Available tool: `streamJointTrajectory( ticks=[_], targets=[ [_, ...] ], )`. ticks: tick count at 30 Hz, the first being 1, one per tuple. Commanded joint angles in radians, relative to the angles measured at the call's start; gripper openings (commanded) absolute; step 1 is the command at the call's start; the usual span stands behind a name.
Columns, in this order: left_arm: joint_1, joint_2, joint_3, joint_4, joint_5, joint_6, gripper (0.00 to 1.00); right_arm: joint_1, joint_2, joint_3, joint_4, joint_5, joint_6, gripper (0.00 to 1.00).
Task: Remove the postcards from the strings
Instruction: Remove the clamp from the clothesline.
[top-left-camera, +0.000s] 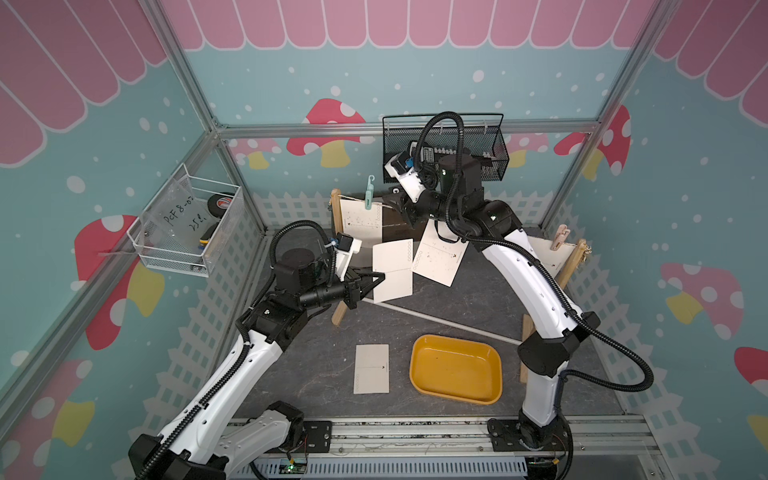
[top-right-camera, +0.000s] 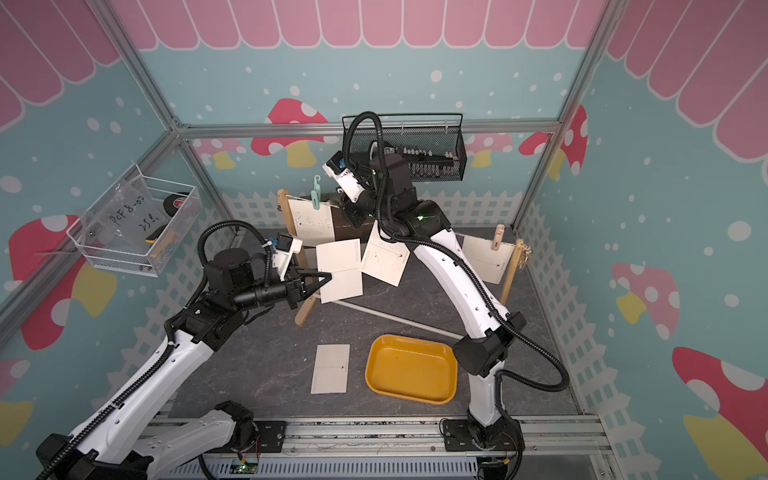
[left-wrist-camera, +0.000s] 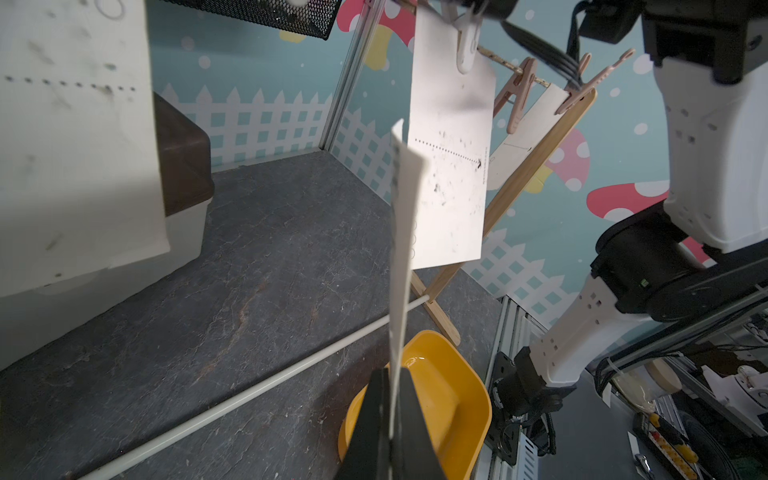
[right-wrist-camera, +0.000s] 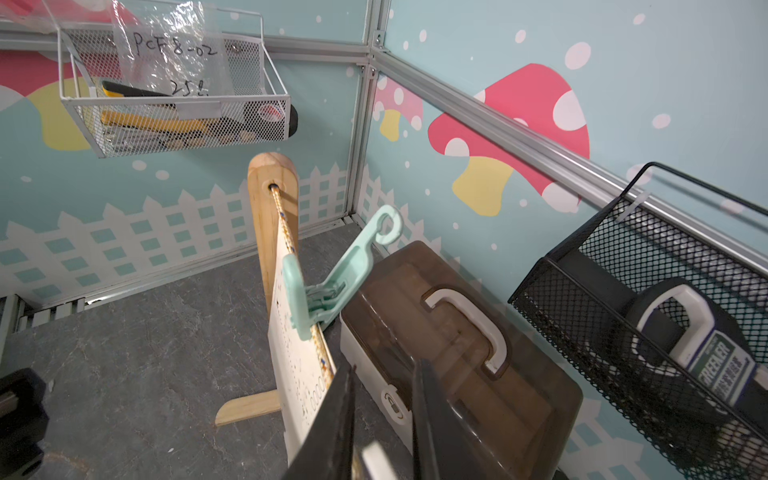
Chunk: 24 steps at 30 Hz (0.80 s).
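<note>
My left gripper (top-left-camera: 380, 276) (left-wrist-camera: 392, 372) is shut on the edge of a cream postcard (top-left-camera: 392, 270) (left-wrist-camera: 401, 232), held in the air below the string (top-left-camera: 353, 198) (right-wrist-camera: 286, 226). My right gripper (top-left-camera: 407, 210) (right-wrist-camera: 384, 374) is up at the string, shut on a white clothespin (left-wrist-camera: 467, 45) (right-wrist-camera: 376, 459) that pins a tilted postcard (top-left-camera: 440, 257) (left-wrist-camera: 451, 166). Another postcard (top-left-camera: 363, 222) hangs under a teal clothespin (top-left-camera: 369, 192) (right-wrist-camera: 328, 282) by the left post (right-wrist-camera: 272, 199). A further one (top-left-camera: 548, 253) hangs under a beige clothespin (top-left-camera: 559, 237) by the right post. One postcard (top-left-camera: 372, 369) lies flat on the table.
A yellow tray (top-left-camera: 419, 370) sits on the dark table in front, next to the flat card. A brown-lidded box (right-wrist-camera: 457, 332) stands behind the string. A black mesh basket (top-left-camera: 494, 141) and a white wire basket (top-left-camera: 143, 232) hang on the walls. A white rod (left-wrist-camera: 249, 395) joins the posts' feet.
</note>
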Motion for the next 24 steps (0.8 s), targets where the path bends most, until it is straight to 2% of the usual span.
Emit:
streamJointTrajectory(
  ticks=[1,7,18,24],
  targets=[
    [-0.002,-0.009,-0.014,-0.015,-0.002,0.008,0.00,0.009,-0.065,-0.071,0.064,0.007,-0.035,0.00],
    [-0.003,-0.005,-0.012,-0.015,0.003,0.008,0.00,0.009,-0.130,-0.185,0.176,0.013,-0.050,0.00],
    [-0.002,-0.008,-0.009,-0.015,0.002,0.003,0.00,0.009,-0.152,-0.186,0.267,0.001,-0.058,0.00],
    [-0.003,-0.010,-0.007,-0.017,-0.001,0.003,0.00,0.009,-0.145,-0.131,0.270,0.000,-0.077,0.00]
  ],
)
